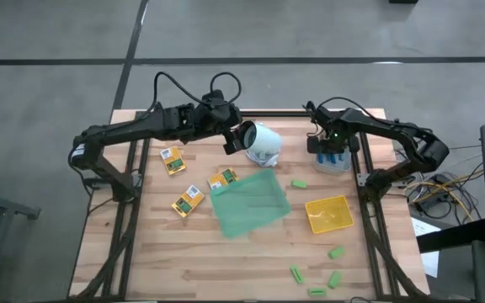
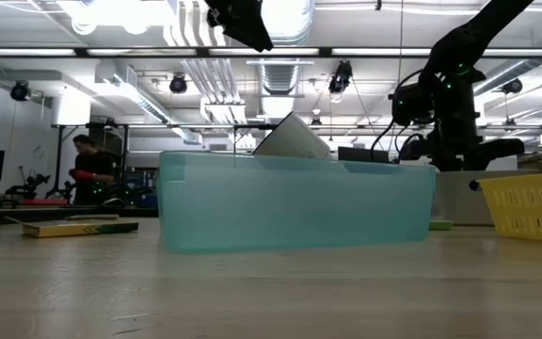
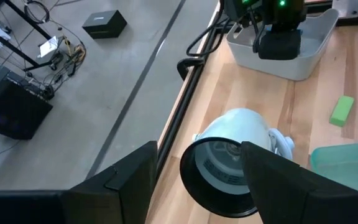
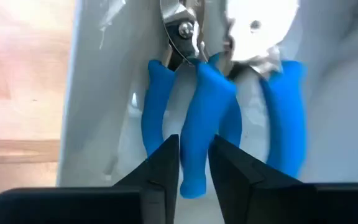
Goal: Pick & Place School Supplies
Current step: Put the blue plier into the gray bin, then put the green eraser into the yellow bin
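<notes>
Down inside the white bin (image 1: 333,162) at the table's (image 1: 226,261) back right corner, the right claw (image 4: 193,163) has its two dark fingers narrowly parted around one blue handle of the scissor-like tools (image 4: 219,109); whether they actually pinch it cannot be told. Both tools lie in that bin, metal heads pointing away from the claw.

Toward the back edge near the middle, the left claw (image 3: 197,171) hangs above the wood with its fingers spread wide and holding nothing, just over a white desk lamp with its shade's dark-rimmed opening toward the claw.

Three yellow-and-green packets (image 1: 188,201) lie on the left half of the table, one touching the rim of the flat green tray (image 1: 251,204) at the centre. A yellow tray (image 1: 329,213) sits right of it. One green block (image 1: 298,183) lies between the green tray and the bin; four more blocks (image 1: 335,252) are scattered near the front right corner.
</notes>
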You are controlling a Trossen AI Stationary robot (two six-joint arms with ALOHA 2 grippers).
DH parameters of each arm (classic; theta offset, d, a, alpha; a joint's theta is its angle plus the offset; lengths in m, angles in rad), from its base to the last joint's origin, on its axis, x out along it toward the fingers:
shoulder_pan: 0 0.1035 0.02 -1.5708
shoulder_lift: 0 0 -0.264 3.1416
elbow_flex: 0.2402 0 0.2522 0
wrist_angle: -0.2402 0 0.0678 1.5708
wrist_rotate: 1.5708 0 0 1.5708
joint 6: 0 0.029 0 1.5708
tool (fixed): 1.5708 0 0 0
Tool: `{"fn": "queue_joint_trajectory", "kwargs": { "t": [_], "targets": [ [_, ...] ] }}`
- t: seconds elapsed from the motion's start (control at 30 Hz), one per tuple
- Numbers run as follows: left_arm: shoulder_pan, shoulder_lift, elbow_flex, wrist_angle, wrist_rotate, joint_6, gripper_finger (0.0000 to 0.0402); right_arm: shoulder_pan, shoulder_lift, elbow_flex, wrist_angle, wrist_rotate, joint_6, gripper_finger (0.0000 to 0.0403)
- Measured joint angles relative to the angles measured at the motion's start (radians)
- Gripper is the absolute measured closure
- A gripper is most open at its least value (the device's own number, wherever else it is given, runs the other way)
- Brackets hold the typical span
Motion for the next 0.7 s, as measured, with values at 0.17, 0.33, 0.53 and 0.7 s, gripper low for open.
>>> {"fn": "queue_joint_trajectory", "kwargs": {
  "t": [0.17, 0.33, 0.53, 0.7],
  "targets": [
    [0.0, 0.0, 0.0, 0.0, 0.0, 0.006, 0.0165, 0.0, 0.004, 0.0, 0.009, 0.002, 0.0, 0.0286],
    [0.0, 0.0, 0.0, 0.0, 0.0, 0.006, 0.0165, 0.0, -0.003, 0.0, 0.009, 0.001, 0.0, 0.0269],
    [0.0, 0.0, 0.0, 0.0, -0.008, 0.023, 0.0165, 0.001, -0.039, 0.001, 0.009, -0.005, 0.001, 0.0269],
    [0.0, 0.0, 0.0, 0.0, -0.008, 0.023, 0.0165, 0.0, -0.115, 0.024, 0.0, -0.008, 0.002, 0.0278]
  ]
}}
